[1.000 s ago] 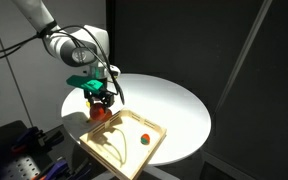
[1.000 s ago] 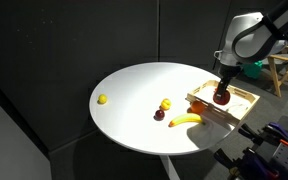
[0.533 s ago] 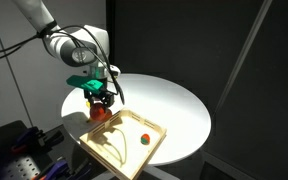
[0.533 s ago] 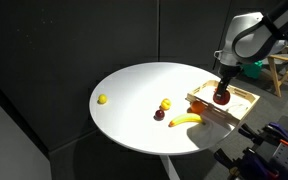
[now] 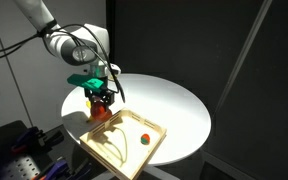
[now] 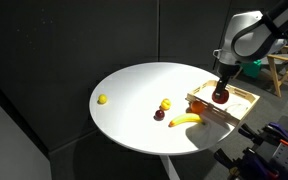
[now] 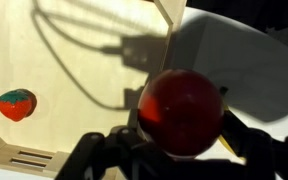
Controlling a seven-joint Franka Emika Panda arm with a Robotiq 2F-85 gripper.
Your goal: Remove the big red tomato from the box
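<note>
Round white table (image 6: 134,100), with the box (image 5: 114,148) of light wood at its edge. Over the box's corner, the gripper (image 5: 101,104), jaws part-closed and clamped on both sides of the big red tomato (image 7: 181,110). It is lifted clear. Inside the box, a small red-and-green piece (image 7: 16,104). Near the box, on the table, a banana (image 6: 186,120).

Exteriors sharing table (image 5: 170,100), wrist over box (image 7: 74,60)

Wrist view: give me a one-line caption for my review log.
End effector gripping the big red tomato near a corner of the box, a small red-and-green piece lying inside.
</note>
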